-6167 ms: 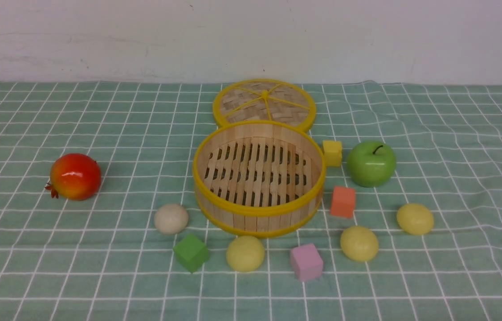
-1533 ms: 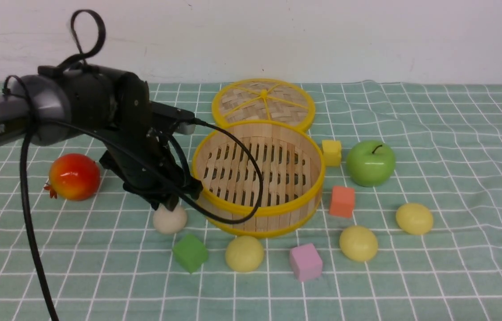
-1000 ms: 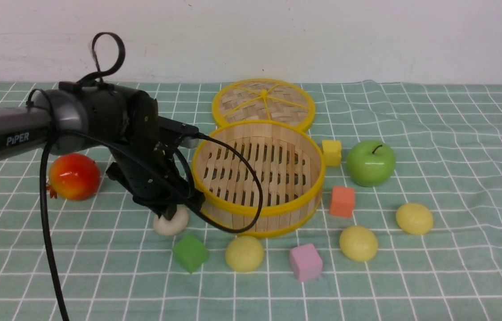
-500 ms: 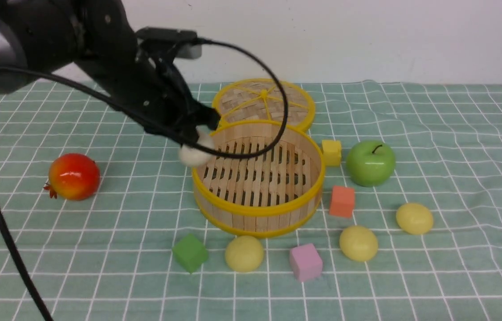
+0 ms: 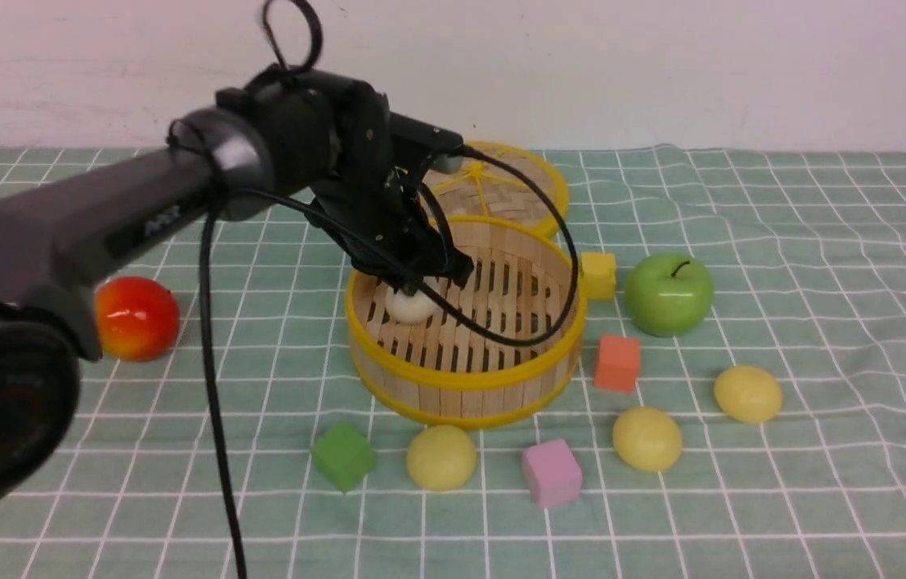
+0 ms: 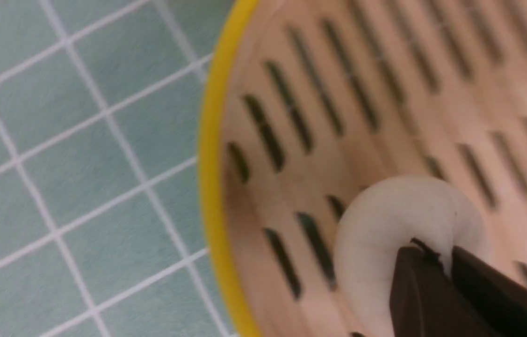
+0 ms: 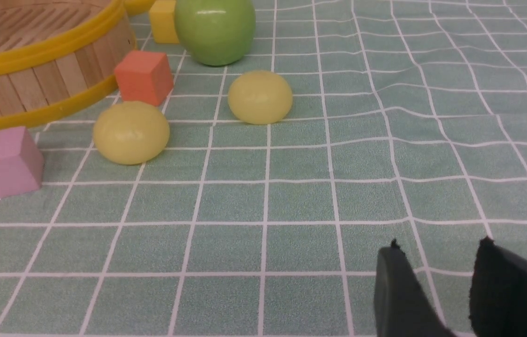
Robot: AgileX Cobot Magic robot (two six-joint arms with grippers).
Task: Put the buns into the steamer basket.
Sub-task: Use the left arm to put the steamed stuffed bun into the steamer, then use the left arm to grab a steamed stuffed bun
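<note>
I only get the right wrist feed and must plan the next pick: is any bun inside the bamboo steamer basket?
Observer: Yes. An off-white dome-shaped bun is low inside the round bamboo steamer basket, near its left wall.
Operator: Is the left tool holding it?
Observer: Yes. The left tool is shut on it, pinching its top.
Operator: Any bun outside my view?
Observer: One pale yellow dome-shaped bun lies in front of the basket, between a green foam cube and the pink foam cube.
</note>
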